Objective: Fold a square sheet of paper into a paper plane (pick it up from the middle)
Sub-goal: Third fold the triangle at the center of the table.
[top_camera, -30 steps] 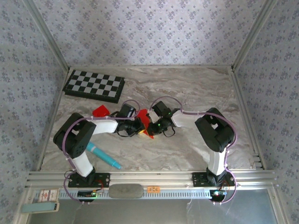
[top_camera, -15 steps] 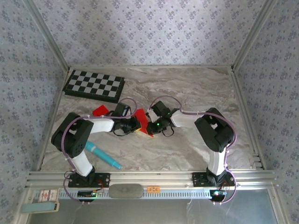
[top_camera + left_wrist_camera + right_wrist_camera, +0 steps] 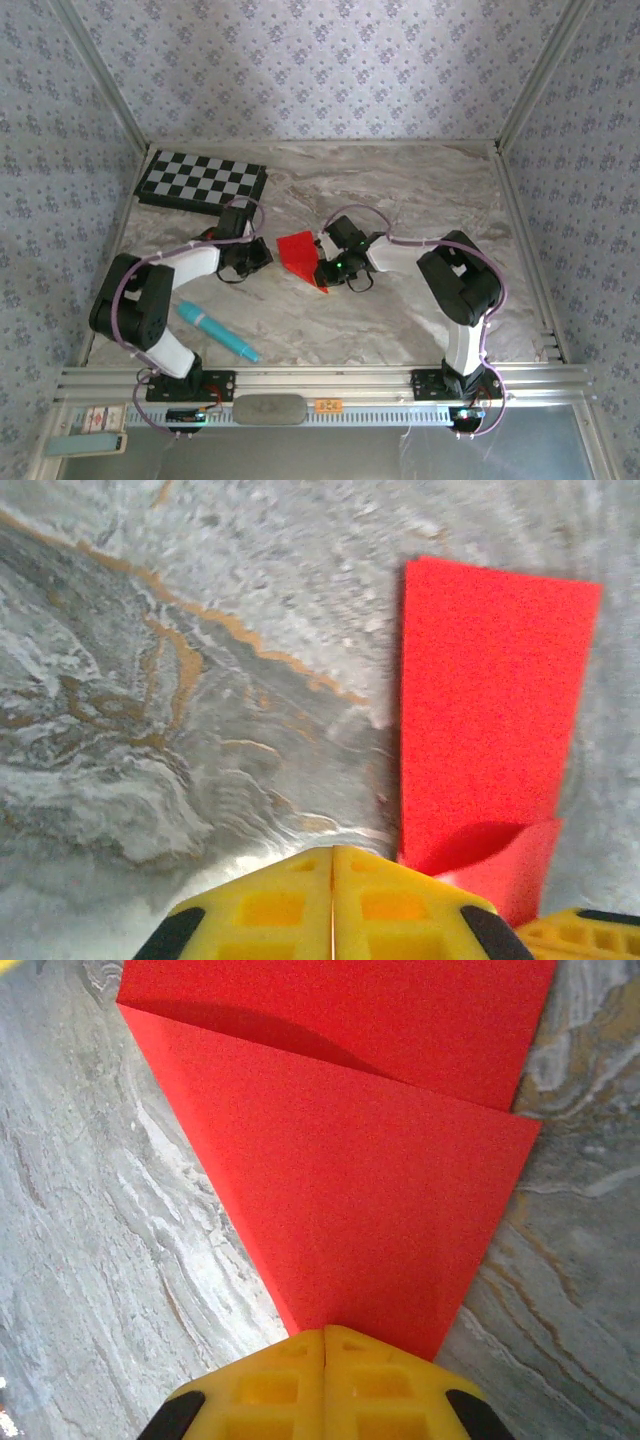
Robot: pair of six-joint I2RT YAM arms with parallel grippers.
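Marble table [image 3: 420, 200] | chequered board [image 3: 201, 184], teal pen [image 3: 217, 333], red scrap [image 3: 490, 710] | left jaws pressed together | right jaws likewise, over folded paper [image 3: 298, 252]

Black-and-white arms [image 3: 455, 275], lilac cables [image 3: 403, 241] looped alongside; yellow recessed tool fingers [image 3: 255, 1392], black mounts

Red paper sheet [image 3: 298, 252], creased pointed wedge, flat, table [image 3: 420, 200] ctr.

Matt, creased sheet of paper [image 3: 340, 1160] on smooth, marble-patterned table [image 3: 400, 320].
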